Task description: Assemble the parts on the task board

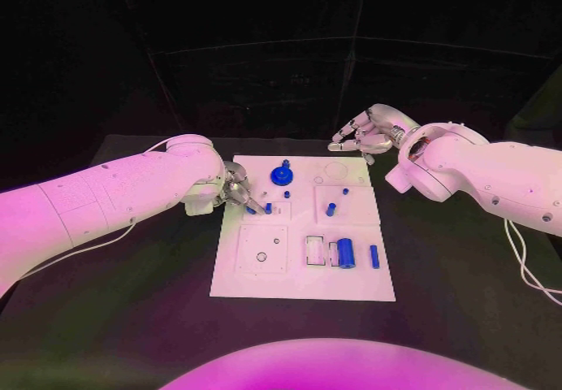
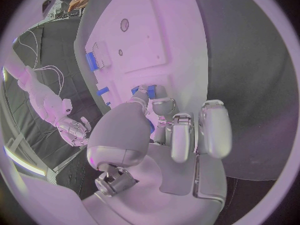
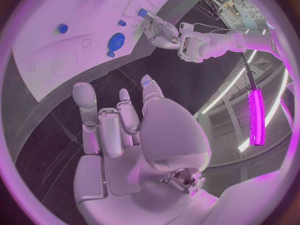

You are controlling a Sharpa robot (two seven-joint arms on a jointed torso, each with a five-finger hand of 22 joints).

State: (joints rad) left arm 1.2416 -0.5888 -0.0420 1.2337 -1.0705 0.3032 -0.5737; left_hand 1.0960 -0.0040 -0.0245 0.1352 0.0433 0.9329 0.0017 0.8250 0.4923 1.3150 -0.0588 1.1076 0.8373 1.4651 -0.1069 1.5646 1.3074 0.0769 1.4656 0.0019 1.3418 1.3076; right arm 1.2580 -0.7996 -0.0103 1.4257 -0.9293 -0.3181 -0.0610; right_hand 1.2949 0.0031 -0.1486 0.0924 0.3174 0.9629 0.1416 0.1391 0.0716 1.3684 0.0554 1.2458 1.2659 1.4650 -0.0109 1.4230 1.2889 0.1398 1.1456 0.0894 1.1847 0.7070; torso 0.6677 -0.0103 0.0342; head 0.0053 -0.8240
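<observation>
The white task board lies mid-table. My left hand is low over the board's left side, its fingertips pinching a small blue peg; a second peg stands just beside it. A round blue knob sits near the far edge. A large blue cylinder and a thin blue bar lie at the near right. My right hand hovers beyond the board's far right corner, fingers curled, holding nothing.
More small blue pegs stand on the raised square plate at the right. A white square plate with holes sits at the near left. Black table surrounds the board on all sides.
</observation>
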